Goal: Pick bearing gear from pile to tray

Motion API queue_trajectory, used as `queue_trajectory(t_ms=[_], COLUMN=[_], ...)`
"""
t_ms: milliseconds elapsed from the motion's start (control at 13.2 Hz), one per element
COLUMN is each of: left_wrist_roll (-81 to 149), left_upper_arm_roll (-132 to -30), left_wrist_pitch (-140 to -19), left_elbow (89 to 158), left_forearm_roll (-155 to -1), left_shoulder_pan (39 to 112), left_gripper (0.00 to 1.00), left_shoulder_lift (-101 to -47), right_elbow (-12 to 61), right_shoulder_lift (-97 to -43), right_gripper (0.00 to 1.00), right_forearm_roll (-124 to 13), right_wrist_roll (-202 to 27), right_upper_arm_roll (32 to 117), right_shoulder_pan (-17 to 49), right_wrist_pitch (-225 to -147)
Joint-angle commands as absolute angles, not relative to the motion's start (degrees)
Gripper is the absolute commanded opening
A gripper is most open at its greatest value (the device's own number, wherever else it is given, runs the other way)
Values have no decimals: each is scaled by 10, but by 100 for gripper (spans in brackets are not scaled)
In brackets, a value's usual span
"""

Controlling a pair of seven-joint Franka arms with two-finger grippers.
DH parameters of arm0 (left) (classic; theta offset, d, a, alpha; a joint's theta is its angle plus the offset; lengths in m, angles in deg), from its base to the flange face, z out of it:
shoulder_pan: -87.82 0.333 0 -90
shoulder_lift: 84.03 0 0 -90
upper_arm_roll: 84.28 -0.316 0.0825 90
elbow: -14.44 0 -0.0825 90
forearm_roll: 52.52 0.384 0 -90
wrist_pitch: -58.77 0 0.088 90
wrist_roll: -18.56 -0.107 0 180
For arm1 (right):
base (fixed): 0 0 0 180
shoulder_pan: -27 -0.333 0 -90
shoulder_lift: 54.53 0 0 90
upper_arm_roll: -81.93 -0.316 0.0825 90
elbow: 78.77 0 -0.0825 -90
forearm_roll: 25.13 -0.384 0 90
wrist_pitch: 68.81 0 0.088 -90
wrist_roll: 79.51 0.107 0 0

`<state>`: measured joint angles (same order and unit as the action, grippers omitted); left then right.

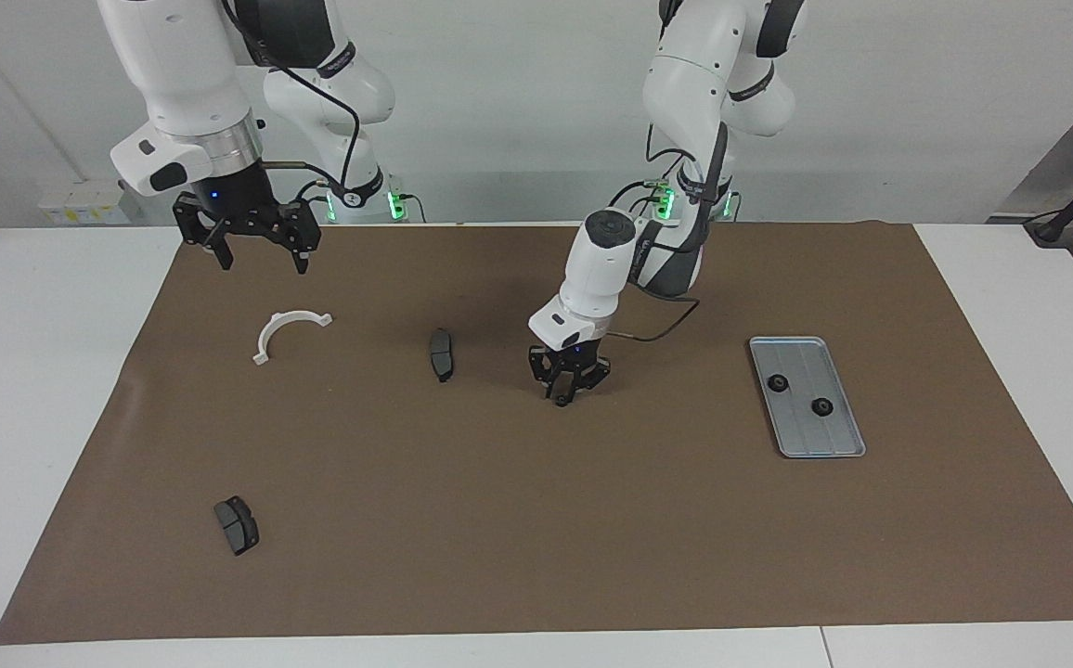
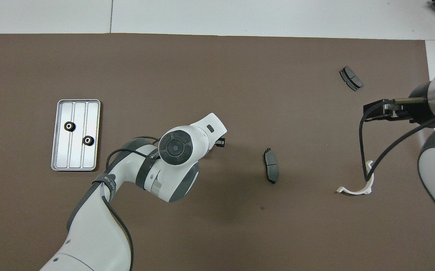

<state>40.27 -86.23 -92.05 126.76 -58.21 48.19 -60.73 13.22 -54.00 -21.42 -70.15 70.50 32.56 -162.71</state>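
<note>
The silver tray [image 1: 829, 434] lies toward the left arm's end of the mat and holds two small black rings [image 1: 778, 383] [image 1: 820, 405]. In the overhead view the tray [image 2: 75, 158] and both rings [image 2: 69, 126] [image 2: 88, 140] also show. My left gripper [image 1: 562, 397] is down at the mat near the middle, closing on a third small black ring [image 1: 561, 403]. In the overhead view the arm hides it. My right gripper [image 1: 258, 252] hangs open and empty above the mat, over the white half-ring bracket [image 1: 288, 331], and waits.
One dark brake pad [image 1: 442, 353] lies beside the left gripper, toward the right arm's end. Another brake pad [image 1: 237, 524] lies farther from the robots. Both pads [image 2: 271, 170] [image 2: 350, 78] and the bracket [image 2: 356, 187] show from overhead. A brown mat [image 1: 536, 538] covers the table.
</note>
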Motion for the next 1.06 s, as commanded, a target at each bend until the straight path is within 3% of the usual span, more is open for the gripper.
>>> queue_trajectory(t_ms=[0, 608, 987], left_wrist_roll=[403, 402, 401], left_upper_arm_roll=[-871, -873, -873], left_wrist_pitch=[-917, -914, -813], left_elbow=[1287, 1270, 1161], left_forearm_roll=[-582, -583, -584], left_shoulder_pan=[462, 480, 547], left_gripper=[27, 15, 11], left_shoulder_lift=[-614, -610, -588], right_elbow=[104, 96, 96], right_shoulder_lift=[-550, -550, -550], right_gripper=[100, 100, 100], right_forearm_roll=[-231, -231, -232], right_wrist_roll=[-719, -720, -720], right_upper_arm_roll=[702, 771, 793], right_shoulder_pan=[332, 277, 254], right_wrist_pitch=[-1599, -1556, -1549])
